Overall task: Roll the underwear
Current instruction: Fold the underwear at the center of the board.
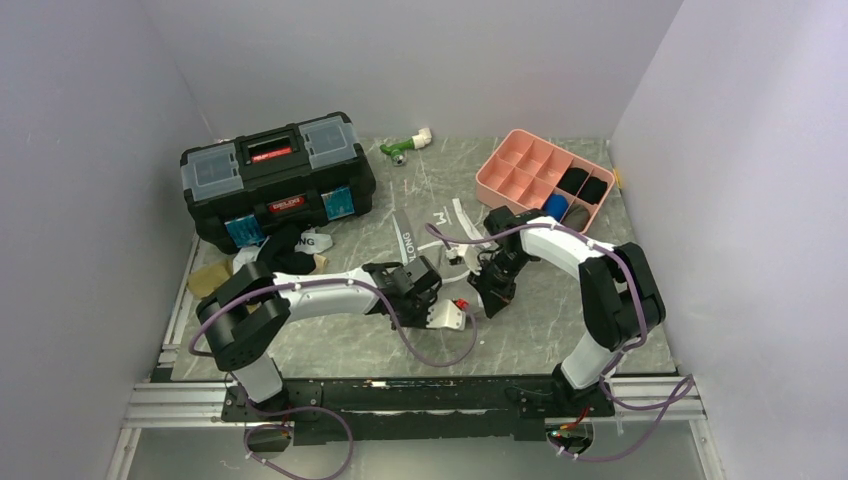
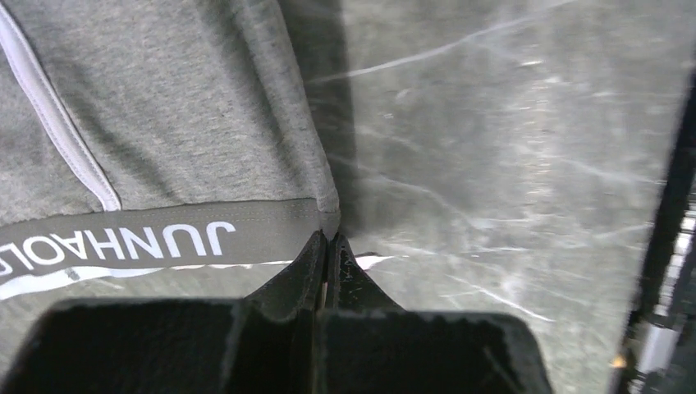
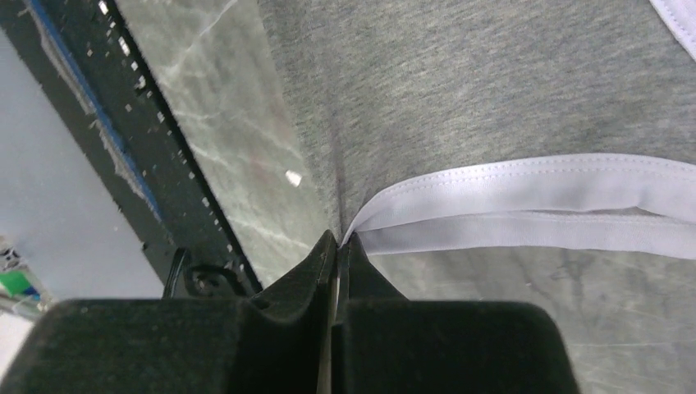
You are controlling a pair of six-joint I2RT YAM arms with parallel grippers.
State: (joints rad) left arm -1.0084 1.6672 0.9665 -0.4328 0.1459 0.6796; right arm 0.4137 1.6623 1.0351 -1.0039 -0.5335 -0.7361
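Grey marl underwear point(image 2: 164, 107) lies mid-way across the table point(image 1: 330, 345). Its dark waistband point(image 2: 164, 238) reads JUNHAOL. Left gripper point(image 2: 328, 244) pinches the waistband corner, right gripper point(image 3: 338, 240) the white-trimmed hem point(image 3: 533, 176).

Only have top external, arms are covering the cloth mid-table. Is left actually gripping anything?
Observer: Yes. In the left wrist view, the left gripper is shut, its tips pinching the waistband corner of the grey briefs.
Operator: And right?
Observer: The right gripper is also shut, pinching the grey cloth where the white leg trim folds back on itself.
Operator: Anything to ID the pair?
Observer: The waistband is a darker grey with white lettering, JUNHAO and then cut off by the frame edge. It is upside down in the left wrist view.
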